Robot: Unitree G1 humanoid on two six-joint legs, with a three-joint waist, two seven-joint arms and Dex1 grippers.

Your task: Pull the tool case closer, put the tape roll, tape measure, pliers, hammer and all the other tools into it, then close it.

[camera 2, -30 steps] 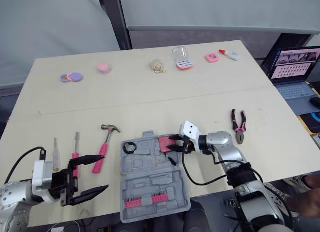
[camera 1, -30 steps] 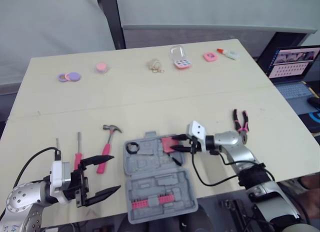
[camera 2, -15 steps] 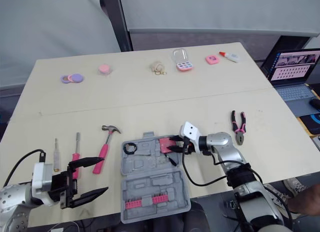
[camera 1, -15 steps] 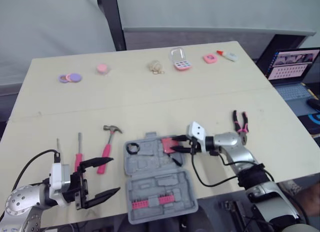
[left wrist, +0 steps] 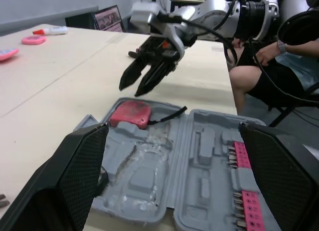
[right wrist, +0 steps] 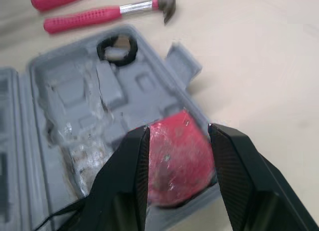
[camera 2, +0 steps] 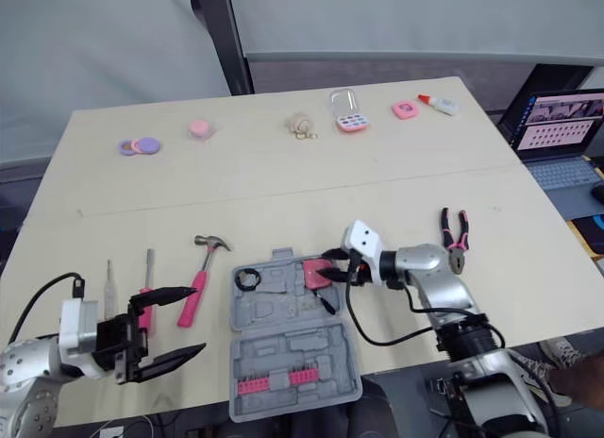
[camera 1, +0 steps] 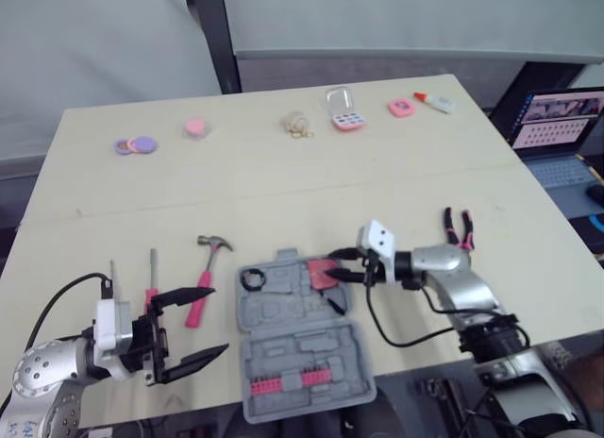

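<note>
Spanning both eye views, the pale counter (camera 1: 283,193) carries all the items. The grey tool case (camera 1: 297,348) lies opened flat at the middle of the counter's near edge, with a row of pink bits (camera 1: 283,381) seated in its near half. A laptop (camera 1: 557,126) stands open off the counter's right side. The left gripper (camera 1: 218,319) hovers over the near edge to the left of the case, fingers spread wide and holding nothing. The right gripper (left wrist: 133,89) points into the far half of the case from the right, fingers parted and empty, tips just above the tape measure and not touching it. The hammer (camera 1: 205,277), pink-handled, lies on the counter just left of the case, head toward the far side. The pliers (camera 1: 459,228), with pink-and-black handles, lie on the counter to the right of the right arm. Two screwdrivers lie left of the hammer: one with a pink handle (camera 1: 151,282) and one slender (camera 1: 112,273). The red tape measure (camera 1: 321,274) rests in the far right compartment of the case. The black tape roll (camera 1: 251,279) sits in the far left corner of the case. A row of small objects (camera 1: 195,127) lines the counter's far edge, well apart from the tools.
</note>
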